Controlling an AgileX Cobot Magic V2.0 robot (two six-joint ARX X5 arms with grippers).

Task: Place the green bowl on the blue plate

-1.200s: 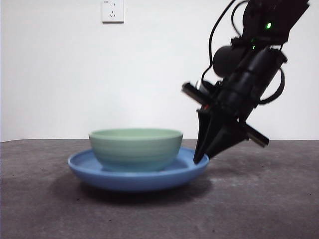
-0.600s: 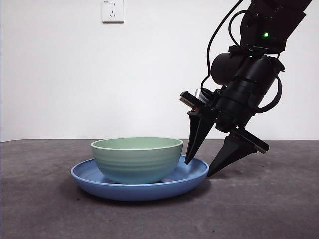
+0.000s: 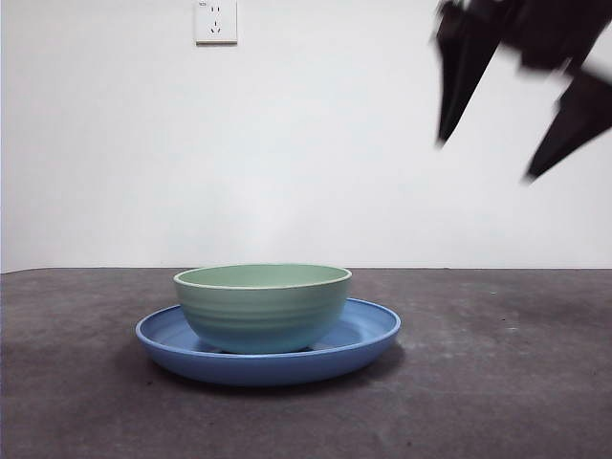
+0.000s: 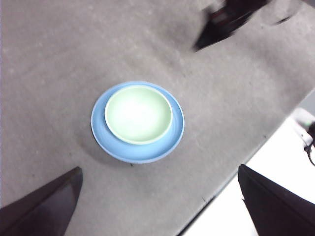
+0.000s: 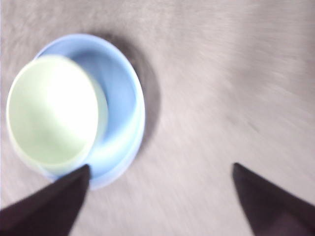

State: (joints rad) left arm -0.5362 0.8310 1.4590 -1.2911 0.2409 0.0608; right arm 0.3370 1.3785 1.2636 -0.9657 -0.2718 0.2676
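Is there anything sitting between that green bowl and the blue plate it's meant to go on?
Nothing visible does. The green bowl already sits inside the blue plate, upright. The right claw is open and high above, off to one side; the left claw is open too, far overhead.

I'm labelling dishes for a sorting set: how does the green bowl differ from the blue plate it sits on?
The green bowl is pale mint; the blue plate is medium blue. The bowl is deep with steep, faintly ridged walls; the plate is shallow with a low rim. The bowl is narrower, and the plate's rim shows all around it from above. Both are round, glossy and upright.
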